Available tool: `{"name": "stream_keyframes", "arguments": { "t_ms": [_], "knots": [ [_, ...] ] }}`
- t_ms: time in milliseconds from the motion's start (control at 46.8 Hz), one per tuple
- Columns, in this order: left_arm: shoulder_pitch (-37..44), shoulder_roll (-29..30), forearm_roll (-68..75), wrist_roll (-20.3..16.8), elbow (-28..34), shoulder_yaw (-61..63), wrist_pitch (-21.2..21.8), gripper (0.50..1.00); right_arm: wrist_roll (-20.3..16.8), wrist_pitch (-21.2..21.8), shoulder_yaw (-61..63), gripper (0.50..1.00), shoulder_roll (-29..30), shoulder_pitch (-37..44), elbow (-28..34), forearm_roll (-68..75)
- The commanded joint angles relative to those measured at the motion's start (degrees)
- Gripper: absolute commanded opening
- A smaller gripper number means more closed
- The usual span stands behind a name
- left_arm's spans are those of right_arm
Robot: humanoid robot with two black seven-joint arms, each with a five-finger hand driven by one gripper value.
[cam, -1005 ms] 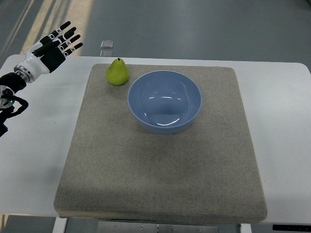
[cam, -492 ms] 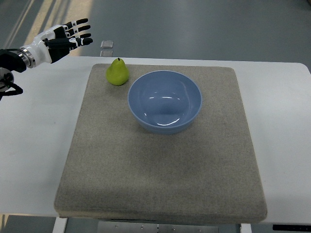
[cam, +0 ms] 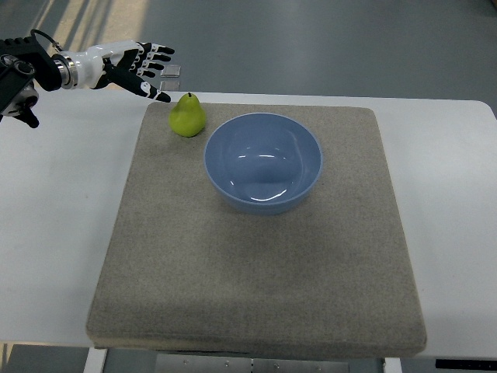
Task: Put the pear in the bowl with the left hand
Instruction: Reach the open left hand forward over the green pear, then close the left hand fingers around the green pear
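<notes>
Left hand (cam: 133, 64) hovering with black-tipped fingers spread, holding nothing, reaching in from the upper left. Small yellow-green pear (cam: 188, 116) upright just below and right of the fingertips, not touched, on a grey felt mat (cam: 256, 272). Farther right, round pale-blue bowl (cam: 263, 162) beside the pear, all upon the white surface (cam: 62, 233).

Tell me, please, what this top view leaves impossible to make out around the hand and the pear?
- Left hand: its arm is cut off by the left edge.
- Pear: its far side and underside are hidden by its own body.
- Small object beyond the table: partly covered by the fingers, too small to identify.
- Right hand: out of frame.
</notes>
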Motion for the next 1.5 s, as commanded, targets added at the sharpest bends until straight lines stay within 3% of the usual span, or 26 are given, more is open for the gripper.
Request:
{"name": "stream_keyframes", "arguments": {
  "t_ms": [0, 278, 470, 577, 855, 1090, 1475],
  "knots": [
    [-0.8, -0.4, 1.8, 0.0, 0.0, 0.1, 0.0, 0.994, 0.0, 0.0, 0.0, 0.926, 0.0, 0.0, 0.0, 0.0],
    [-2.1, -5.0, 14.4, 0.1, -0.3, 0.2, 0.7, 0.994, 0.0, 0.0, 0.0, 0.926, 0.0, 0.0, 0.0, 0.0],
    [-2.5, -7.9, 24.9, 0.1, -0.3, 0.2, 6.2, 0.994, 0.0, 0.0, 0.0, 0.926, 0.0, 0.0, 0.0, 0.0],
    [-2.3, -9.3, 29.9, 0.1, -0.3, 0.2, 7.3, 0.994, 0.0, 0.0, 0.0, 0.926, 0.0, 0.0, 0.0, 0.0],
    [-2.1, -10.6, 33.1, 0.1, 0.2, 3.1, 7.6, 0.990, 0.0, 0.0, 0.0, 0.924, 0.0, 0.0, 0.0, 0.0],
    [-1.5, -11.8, 37.2, 0.1, 1.0, 3.4, 11.0, 0.986, 0.0, 0.0, 0.0, 0.926, 0.0, 0.1, 0.0, 0.0],
    [0.2, -12.1, 37.7, 0.1, 2.1, 5.1, 13.2, 0.981, 0.0, 0.0, 0.0, 0.926, 0.0, 0.0, 0.0, 0.0]
  ]
}}
